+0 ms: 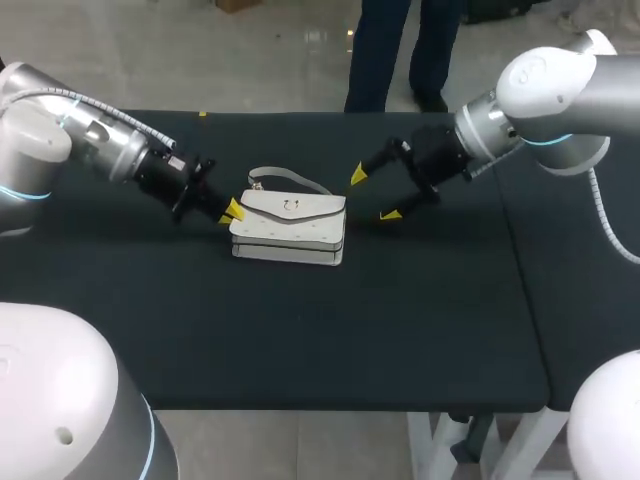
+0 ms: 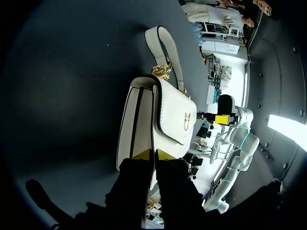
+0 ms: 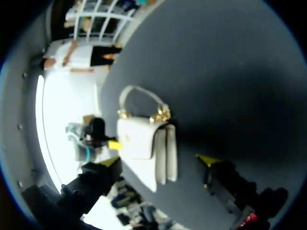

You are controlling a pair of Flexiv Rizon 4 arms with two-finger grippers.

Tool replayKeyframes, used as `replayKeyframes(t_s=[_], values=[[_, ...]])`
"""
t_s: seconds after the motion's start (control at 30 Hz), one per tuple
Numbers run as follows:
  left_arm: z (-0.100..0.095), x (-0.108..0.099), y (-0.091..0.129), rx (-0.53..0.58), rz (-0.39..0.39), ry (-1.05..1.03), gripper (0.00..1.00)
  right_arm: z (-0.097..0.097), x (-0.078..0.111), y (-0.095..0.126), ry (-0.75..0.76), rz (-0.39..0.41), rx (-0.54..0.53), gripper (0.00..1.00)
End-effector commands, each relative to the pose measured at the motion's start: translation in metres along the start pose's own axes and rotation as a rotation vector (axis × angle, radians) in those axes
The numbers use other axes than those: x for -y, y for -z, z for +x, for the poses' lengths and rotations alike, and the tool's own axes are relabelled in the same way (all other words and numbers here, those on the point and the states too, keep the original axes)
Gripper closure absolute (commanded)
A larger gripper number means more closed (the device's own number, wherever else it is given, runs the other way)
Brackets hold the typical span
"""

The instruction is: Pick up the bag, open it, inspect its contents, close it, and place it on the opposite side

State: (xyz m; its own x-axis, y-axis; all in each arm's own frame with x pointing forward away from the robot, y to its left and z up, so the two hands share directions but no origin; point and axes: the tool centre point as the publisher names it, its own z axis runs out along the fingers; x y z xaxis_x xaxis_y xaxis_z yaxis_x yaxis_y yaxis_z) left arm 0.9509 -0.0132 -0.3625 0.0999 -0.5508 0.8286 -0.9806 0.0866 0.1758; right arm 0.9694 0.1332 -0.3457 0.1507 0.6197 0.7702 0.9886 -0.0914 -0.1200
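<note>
A white handbag [image 1: 290, 228] lies flat on the black table [image 1: 300, 330], its flap with a gold clasp [image 1: 291, 206] facing up and its strap [image 1: 290, 178] looped toward the far side. My left gripper [image 1: 232, 210] is at the bag's left end. In the left wrist view its yellow tips [image 2: 152, 154] pinch the thin end edge of the bag [image 2: 163, 115] from both sides. My right gripper [image 1: 374, 195] hovers wide open just off the bag's right end. In the right wrist view the bag [image 3: 144, 143] lies ahead of its spread fingers [image 3: 159, 161], untouched.
A second black table adjoins on the right, with a seam [image 1: 512, 250] running front to back. Bare black cloth stretches in front of the bag and to either side.
</note>
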Motion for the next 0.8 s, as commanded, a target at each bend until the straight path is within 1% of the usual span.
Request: replayKeyframes(t_s=[0.03, 0.07, 0.1, 0.17, 0.2, 0.23, 0.27, 0.3, 0.33, 0.37, 0.4, 0.43, 0.47, 0.5, 0.53, 0.63, 0.67, 0.73, 0.8], values=[[-0.004, 0.011, 0.021, 0.035, -0.014, -0.043, 1.0, -0.007, -0.009, 0.028, 0.053, -0.108, 0.075, 0.0], [-0.006, 0.014, 0.027, 0.04, -0.017, -0.059, 1.0, -0.01, -0.013, 0.037, 0.065, -0.13, 0.099, 0.0], [-0.008, 0.017, 0.034, 0.039, -0.021, -0.06, 1.0, -0.013, -0.017, 0.045, 0.071, -0.136, 0.106, 0.0], [-0.013, 0.025, 0.047, 0.059, -0.033, -0.085, 1.0, -0.021, -0.025, 0.063, 0.091, -0.162, 0.168, 0.0], [-0.015, 0.028, 0.051, 0.07, -0.036, -0.085, 1.0, -0.023, -0.028, 0.068, 0.093, -0.162, 0.171, 0.0], [-0.018, 0.031, 0.056, 0.079, -0.045, -0.096, 1.0, -0.027, -0.033, 0.077, 0.097, -0.159, 0.203, 0.0], [-0.02, 0.033, 0.06, 0.089, -0.036, -0.099, 1.0, -0.028, -0.035, 0.08, 0.109, -0.151, 0.238, 0.0], [-0.024, 0.038, 0.066, 0.102, -0.048, -0.107, 1.0, -0.03, -0.038, 0.085, 0.107, -0.158, 0.24, 0.0], [-0.029, 0.043, 0.073, 0.113, -0.029, -0.104, 1.0, -0.033, -0.043, 0.093, 0.111, -0.149, 0.249, 0.0], [-0.031, 0.044, 0.076, 0.117, -0.034, -0.116, 1.0, -0.034, -0.045, 0.096, 0.12, -0.136, 0.267, 0.0], [-0.034, 0.047, 0.082, 0.104, -0.061, -0.139, 1.0, -0.037, -0.051, 0.103, 0.105, -0.172, 0.304, 0.0], [-0.039, 0.053, 0.091, 0.114, -0.04, -0.134, 1.0, -0.038, -0.054, 0.108, 0.105, -0.168, 0.3, 0.0], [-0.043, 0.056, 0.097, 0.102, -0.063, -0.154, 1.0, -0.04, -0.056, 0.113, 0.116, -0.162, 0.313, 0.0], [-0.046, 0.058, 0.102, 0.083, -0.058, -0.153, 1.0, -0.041, -0.058, 0.116, 0.115, -0.163, 0.315, 0.0], [-0.051, 0.063, 0.11, 0.097, -0.043, -0.147, 1.0, -0.042, -0.06, 0.121, 0.127, -0.159, 0.336, 0.0], [-0.063, 0.07, 0.126, 0.082, -0.044, -0.154, 1.0, -0.047, -0.067, 0.133, 0.135, -0.137, 0.353, 0.0], [-0.067, 0.073, 0.131, 0.085, -0.028, -0.145, 1.0, -0.049, -0.069, 0.137, 0.147, -0.116, 0.341, 0.0], [-0.074, 0.076, 0.141, 0.098, -0.027, -0.147, 1.0, -0.052, -0.073, 0.144, 0.143, -0.137, 0.371, 0.0], [-0.079, 0.08, 0.149, 0.102, -0.028, -0.153, 1.0, -0.056, -0.077, 0.15, 0.147, -0.137, 0.399, 0.0]])
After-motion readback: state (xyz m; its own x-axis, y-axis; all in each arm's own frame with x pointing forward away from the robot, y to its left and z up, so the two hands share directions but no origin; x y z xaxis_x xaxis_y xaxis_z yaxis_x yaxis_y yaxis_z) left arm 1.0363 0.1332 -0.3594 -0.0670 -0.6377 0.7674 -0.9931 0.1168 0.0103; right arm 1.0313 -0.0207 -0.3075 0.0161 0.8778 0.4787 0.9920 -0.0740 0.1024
